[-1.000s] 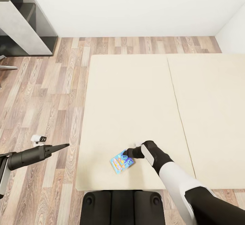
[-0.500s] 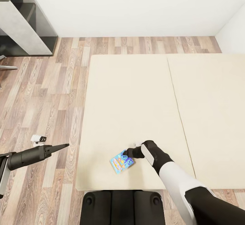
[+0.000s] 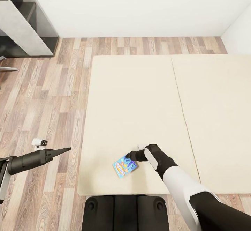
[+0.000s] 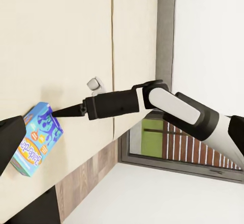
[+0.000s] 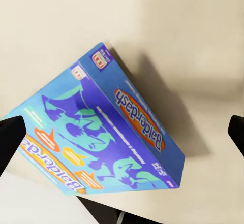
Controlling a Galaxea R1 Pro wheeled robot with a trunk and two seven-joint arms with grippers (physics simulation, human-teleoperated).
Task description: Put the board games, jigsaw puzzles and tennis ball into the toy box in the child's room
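Reaching low over the bed (image 3: pixel 139 98), your right gripper (image 3: pixel 131 155) sits at the upper right corner of the blue board game (image 3: pixel 125 166), fingers spread wide apart with nothing held. The box lies flat near the mattress's front edge, its long axis slanting away to the right. It looks like glossy printed card on matte cream fabric. Your left gripper (image 3: pixel 64 150) (fingers spread wide, empty) hangs over wood planks, well apart.
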